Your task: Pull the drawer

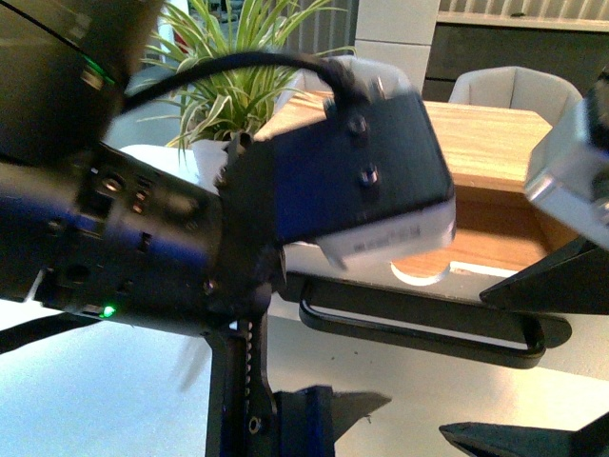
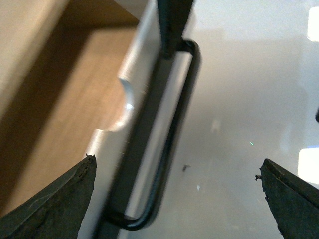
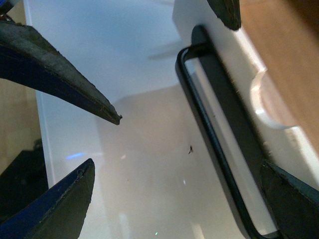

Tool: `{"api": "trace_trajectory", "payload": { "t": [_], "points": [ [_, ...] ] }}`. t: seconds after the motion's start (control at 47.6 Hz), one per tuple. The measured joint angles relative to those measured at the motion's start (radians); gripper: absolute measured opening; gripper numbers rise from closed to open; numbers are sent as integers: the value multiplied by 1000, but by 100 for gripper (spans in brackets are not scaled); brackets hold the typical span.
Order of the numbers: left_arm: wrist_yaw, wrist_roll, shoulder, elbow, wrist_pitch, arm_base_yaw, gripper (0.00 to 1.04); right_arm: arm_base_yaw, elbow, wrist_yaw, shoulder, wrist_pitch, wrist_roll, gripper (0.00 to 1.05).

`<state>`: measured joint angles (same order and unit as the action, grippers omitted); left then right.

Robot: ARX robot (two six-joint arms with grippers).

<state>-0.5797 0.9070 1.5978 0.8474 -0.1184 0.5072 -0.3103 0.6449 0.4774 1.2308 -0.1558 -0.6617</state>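
Observation:
The drawer (image 1: 447,400) has a white front panel, a long black bar handle (image 1: 419,335) and a half-round notch (image 1: 419,272), with light wood (image 1: 495,243) showing behind the panel. My left gripper (image 2: 175,172) is open. One end of the handle (image 2: 172,144) lies between its fingertips (image 2: 85,172), untouched. My right gripper (image 3: 177,169) is open too, and the handle's other end (image 3: 219,154) sits close to one of its fingertips (image 3: 269,174). The notch (image 3: 269,104) also shows in the right wrist view.
The left arm (image 1: 124,238) and its wrist camera box (image 1: 381,181) fill much of the front view. A potted plant (image 1: 228,86), the drawer unit's wooden top (image 1: 495,133) and a grey chair (image 1: 514,88) stand behind the drawer.

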Motion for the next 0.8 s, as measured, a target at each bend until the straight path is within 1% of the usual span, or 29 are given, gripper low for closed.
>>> {"api": "trace_trajectory", "payload": {
  "t": [0.105,0.147,0.21,0.294,0.378,0.42,0.504,0.567,0.609,0.651,0.714,0.798],
  "points": [
    [19,-114,-108,-79,-144,-9,97,-4,-43,-30,-89,75,84,96],
    [51,-183,-171,-127,-225,-19,97,-7,-72,-67,-136,130,142,96],
    [81,-238,-221,-166,-286,-30,97,-9,-98,-109,-172,185,188,96],
    [152,-336,-309,-233,-392,-57,97,-10,-143,-206,-228,289,277,96],
    [202,-417,-382,-289,-462,-88,97,-13,-180,-288,-274,359,340,96],
    [242,-459,-429,-324,-495,-111,97,-14,-205,-338,-303,393,382,96],
    [285,-541,-491,-375,-529,-150,97,-17,-240,-403,-346,431,442,96],
    [322,-613,-544,-423,-546,-189,97,-13,-267,-471,-387,456,500,96],
    [329,-642,-567,-446,-549,-207,97,-8,-277,-498,-405,465,532,96],
    [343,-699,-612,-489,-549,-240,97,8,-296,-559,-436,480,583,96],
    [364,-756,-666,-535,-539,-280,97,25,-322,-620,-472,493,642,96],
    [393,-801,-710,-568,-535,-316,97,37,-350,-631,-507,518,699,96]
  ]
}}
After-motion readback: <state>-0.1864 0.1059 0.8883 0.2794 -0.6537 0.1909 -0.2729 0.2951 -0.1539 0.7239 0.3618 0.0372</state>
